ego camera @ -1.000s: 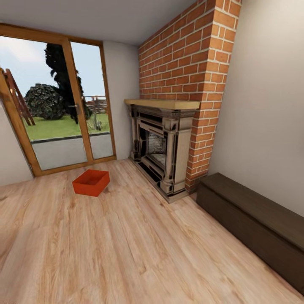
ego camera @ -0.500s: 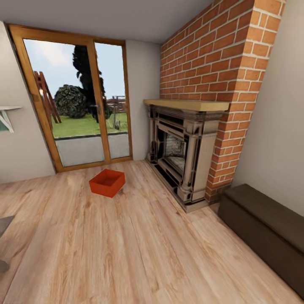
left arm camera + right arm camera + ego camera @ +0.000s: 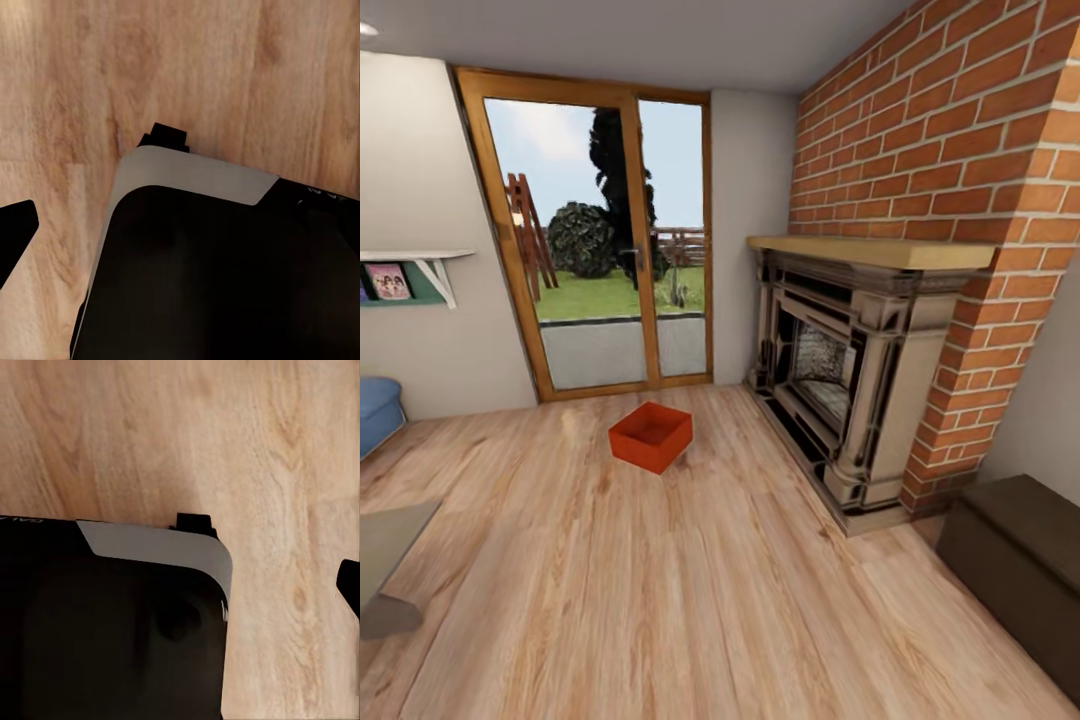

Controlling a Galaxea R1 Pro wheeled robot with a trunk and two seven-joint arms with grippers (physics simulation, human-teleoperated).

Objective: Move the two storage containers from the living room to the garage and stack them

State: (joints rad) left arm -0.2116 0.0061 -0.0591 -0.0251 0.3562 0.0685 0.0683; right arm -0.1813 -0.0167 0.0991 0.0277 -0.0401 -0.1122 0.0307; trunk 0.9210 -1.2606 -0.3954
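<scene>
We're in the living room, one storage container (image 3: 651, 436) ahead on the wood floor (image 3: 660, 600), sitting btwn the glass door (image 3: 605, 240) and the fireplace (image 3: 850, 380), apart from both. It's well off, slightly left of centre, turned corner-on to us, so the long axis runs diagonal. Wrist cams look down at planks and dark robot body; can't tell if either gripper's apart or together. Neither arm's clearly nearer; we'd guess drive closer first.
</scene>
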